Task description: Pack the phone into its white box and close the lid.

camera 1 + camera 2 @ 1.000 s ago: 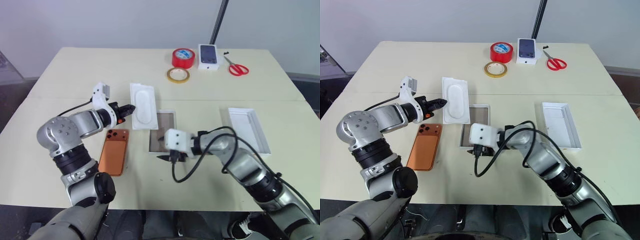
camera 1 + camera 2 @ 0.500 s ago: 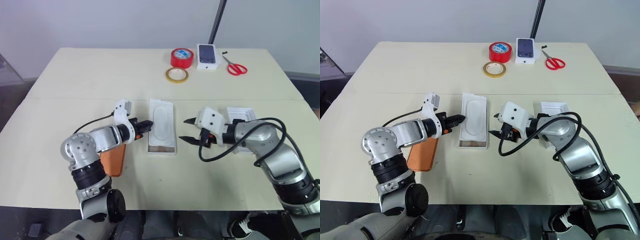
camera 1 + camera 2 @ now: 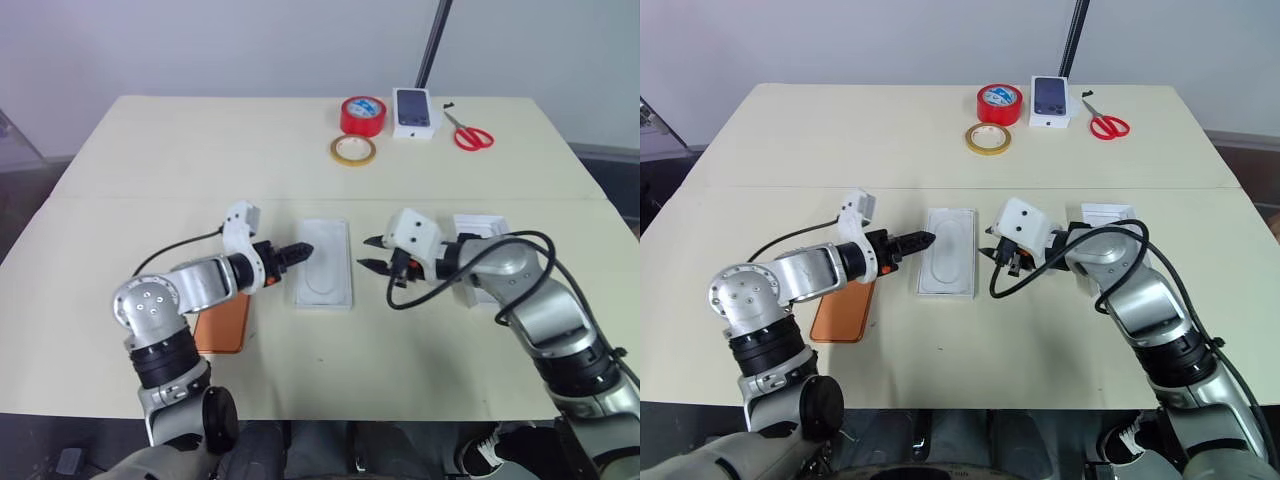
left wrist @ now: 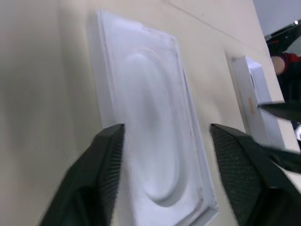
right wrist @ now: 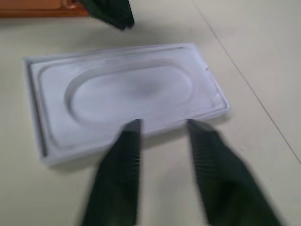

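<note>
- Since a second ago, the white insert has been carried from beside the phone and seated in the white box, between both grippers.
- Left gripper is seen open, empty, just at the insert's edge; right gripper is slightly parted, empty.
- Phone is found behind the left gripper; the lid lies behind the right.
- Insert should stay in the box, pressed down.
</note>
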You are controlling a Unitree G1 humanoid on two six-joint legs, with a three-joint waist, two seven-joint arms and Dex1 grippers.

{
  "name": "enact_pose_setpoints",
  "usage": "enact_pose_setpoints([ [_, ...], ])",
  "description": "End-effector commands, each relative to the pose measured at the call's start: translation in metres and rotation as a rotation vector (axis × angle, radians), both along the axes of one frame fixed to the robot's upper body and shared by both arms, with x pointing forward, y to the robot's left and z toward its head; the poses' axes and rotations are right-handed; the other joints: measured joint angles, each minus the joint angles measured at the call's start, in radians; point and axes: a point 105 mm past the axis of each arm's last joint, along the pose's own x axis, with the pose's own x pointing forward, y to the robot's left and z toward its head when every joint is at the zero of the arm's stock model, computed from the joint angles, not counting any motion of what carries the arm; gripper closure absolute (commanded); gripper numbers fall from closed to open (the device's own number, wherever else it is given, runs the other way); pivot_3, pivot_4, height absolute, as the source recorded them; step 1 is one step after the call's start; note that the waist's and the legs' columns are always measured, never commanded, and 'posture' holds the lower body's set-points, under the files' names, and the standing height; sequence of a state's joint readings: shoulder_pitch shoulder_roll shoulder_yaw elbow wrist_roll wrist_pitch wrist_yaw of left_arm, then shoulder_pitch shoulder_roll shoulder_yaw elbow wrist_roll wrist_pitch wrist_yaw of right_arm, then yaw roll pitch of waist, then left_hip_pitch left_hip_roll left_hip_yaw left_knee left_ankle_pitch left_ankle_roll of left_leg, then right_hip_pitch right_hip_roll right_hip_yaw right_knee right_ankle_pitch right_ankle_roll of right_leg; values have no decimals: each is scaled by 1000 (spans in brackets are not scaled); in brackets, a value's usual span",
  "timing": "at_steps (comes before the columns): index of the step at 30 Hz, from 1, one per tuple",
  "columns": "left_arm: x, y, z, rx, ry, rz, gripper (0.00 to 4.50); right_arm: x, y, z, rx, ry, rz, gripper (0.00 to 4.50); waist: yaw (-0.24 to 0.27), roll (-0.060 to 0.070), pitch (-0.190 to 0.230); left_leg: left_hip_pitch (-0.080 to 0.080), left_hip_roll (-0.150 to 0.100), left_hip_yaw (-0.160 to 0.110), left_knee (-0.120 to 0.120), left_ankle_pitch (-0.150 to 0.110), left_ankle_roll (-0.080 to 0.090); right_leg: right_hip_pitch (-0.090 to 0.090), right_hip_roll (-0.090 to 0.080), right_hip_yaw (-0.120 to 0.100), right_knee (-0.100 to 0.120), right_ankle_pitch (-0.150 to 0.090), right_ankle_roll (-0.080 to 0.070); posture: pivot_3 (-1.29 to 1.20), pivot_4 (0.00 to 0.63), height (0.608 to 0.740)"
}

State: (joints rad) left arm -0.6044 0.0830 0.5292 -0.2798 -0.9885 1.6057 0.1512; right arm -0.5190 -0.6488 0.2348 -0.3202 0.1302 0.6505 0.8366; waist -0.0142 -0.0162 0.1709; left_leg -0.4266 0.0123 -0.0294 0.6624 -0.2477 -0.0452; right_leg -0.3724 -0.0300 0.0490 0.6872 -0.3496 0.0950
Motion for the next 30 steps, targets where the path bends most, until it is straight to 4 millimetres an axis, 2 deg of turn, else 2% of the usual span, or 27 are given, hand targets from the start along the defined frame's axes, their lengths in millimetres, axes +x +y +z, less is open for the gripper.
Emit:
enact_pose_setpoints([
  [1, 3, 19, 19, 42, -82, 37, 1596, 9, 12, 9, 20, -31, -23, 4435, -1, 0, 0, 0, 0, 0, 0, 0, 0, 0, 0, 0, 0, 0, 0, 0, 150, 717],
  [3, 8, 34, 25, 92, -129, 80, 1596, 14, 21, 8, 28, -25, -31, 4435, -1, 0, 0, 0, 0, 0, 0, 0, -1, 0, 0, 0, 0, 0, 0, 0, 150, 717],
  [5, 8, 50, 28, 221, -216, 98, 1596, 22, 31, 5, 40, -19, -55, 4435, -5, 0, 0, 0, 0, 0, -1, 1, -1, -1, 0, 0, 0, 0, 0, 0, 150, 717],
  [8, 3, 62, 26, 394, -357, 42, 1596, 32, 47, 0, 38, -33, -86, 4435, -6, 0, 0, 0, 0, 1, -3, 2, -4, -2, 0, 1, 0, 0, 0, 0, 150, 717],
  [12, -12, 67, 15, 527, -476, -83, 1596, 46, 63, -9, 39, -39, -132, 4435, 0, 0, 0, 1, 0, 2, -7, 3, -6, -3, -1, 1, -2, 0, -1, 0, 150, 717],
  [18, -29, 68, 2, 538, -515, -178, 1596, 67, 70, -25, -9, -74, -217, 4435, -1, 0, 0, 0, -1, 1, -11, 1, -1, -4, -3, 1, -3, 1, -2, 0, 150, 717],
  [21, -39, 69, -3, 566, -524, -226, 1596, 63, 70, -33, -45, -48, -186, 4435, -5, 0, 0, 0, -1, 2, -12, 1, -1, -5, -2, 1, -2, 1, -2, 0, 150, 717],
  [25, -50, 68, -8, 564, -526, -272, 1596, 48, 74, -39, -57, 19, -102, 4435, -6, 1, 0, 1, 0, 2, -12, 1, -1, -6, -2, 1, -2, 1, -3, 0, 150, 717],
  [30, -58, 70, -8, 542, -534, -304, 1596, 14, 78, -40, -99, 83, 88, 4435, -5, 1, 0, 0, 0, 2, -12, 1, 0, -5, -2, 1, -2, 1, -3, 0, 150, 717],
])
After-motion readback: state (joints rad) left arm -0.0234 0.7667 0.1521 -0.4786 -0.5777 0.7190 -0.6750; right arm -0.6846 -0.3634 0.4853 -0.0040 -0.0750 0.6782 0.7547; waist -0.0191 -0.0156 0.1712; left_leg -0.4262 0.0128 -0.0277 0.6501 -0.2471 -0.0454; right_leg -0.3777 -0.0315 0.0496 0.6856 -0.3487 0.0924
